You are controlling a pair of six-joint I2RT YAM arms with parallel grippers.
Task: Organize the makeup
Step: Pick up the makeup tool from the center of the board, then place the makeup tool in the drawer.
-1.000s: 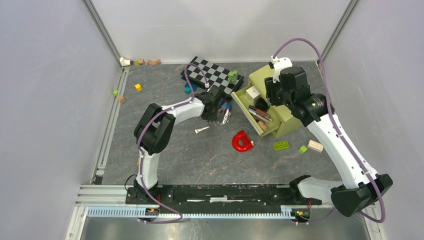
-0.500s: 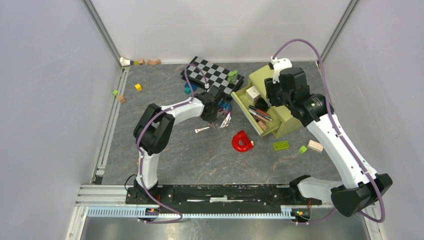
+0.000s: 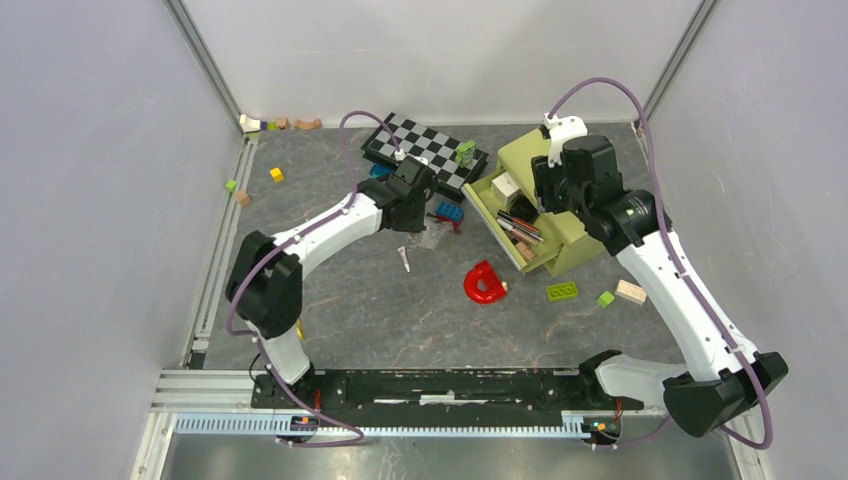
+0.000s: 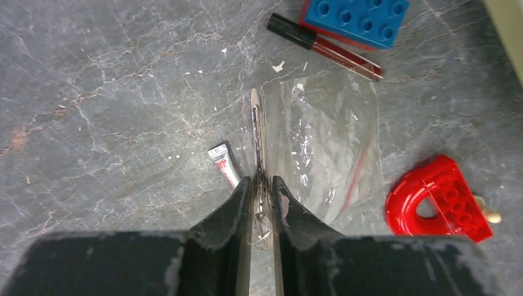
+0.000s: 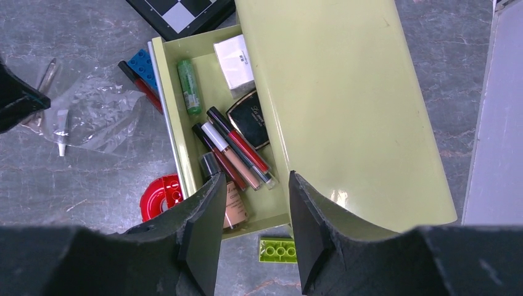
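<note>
Dark grey stone-patterned counter [image 3: 380, 310] carries an olive-green plastic drawer box [image 5: 345, 92]; the right fingers [image 5: 257, 179] hang spread apart above its open drawer of lip gloss tubes [image 5: 237, 149] and a dark compact [image 5: 250, 120]. The left fingers [image 4: 262, 188], at the edge of a crinkled clear plastic bag [image 4: 327, 148], clamp a slim silvery metal tool [image 4: 256, 123]; a small white tube [image 4: 223, 163] lies just left of them.

checkerboard [image 3: 425, 148] 1 | drawer [image 5: 211, 97] 1 | red piece [image 4: 447, 188] 1 | clear bag [image 4: 321, 142] 1

High overview, two downward wrist close-ups
</note>
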